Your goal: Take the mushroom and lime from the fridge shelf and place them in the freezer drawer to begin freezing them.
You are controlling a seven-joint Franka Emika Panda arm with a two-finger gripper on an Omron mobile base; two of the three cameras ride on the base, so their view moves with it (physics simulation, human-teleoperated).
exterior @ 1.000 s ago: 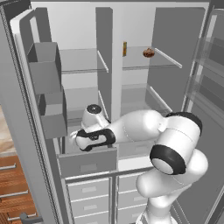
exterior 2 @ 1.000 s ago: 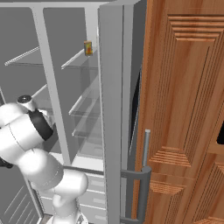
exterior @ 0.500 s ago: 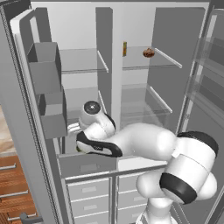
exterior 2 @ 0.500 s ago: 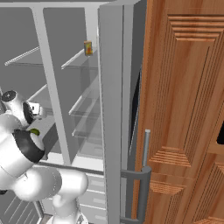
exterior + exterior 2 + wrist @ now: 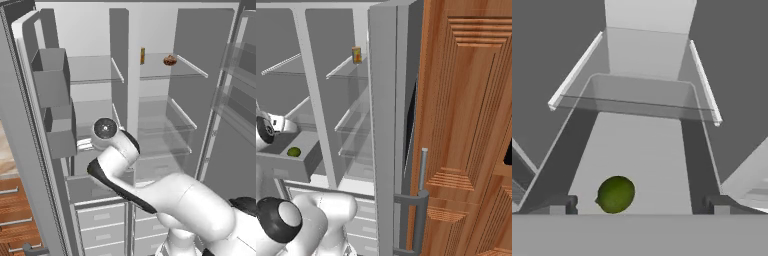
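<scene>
On the left base view I see the mushroom (image 5: 169, 60) on the top right shelf (image 5: 192, 71), beside a narrow yellow-brown item (image 5: 142, 55). On the right base view the lime (image 5: 294, 151) lies in the open drawer (image 5: 287, 172). On the hand view the end effector (image 5: 639, 204) stands wide, empty, lime between its tips.

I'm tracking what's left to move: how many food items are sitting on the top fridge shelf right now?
2: the mushroom toward the right of the top fridge shelf, and a narrow yellow-brown upright item at its left end. The arm hides some lower shelves.
</scene>
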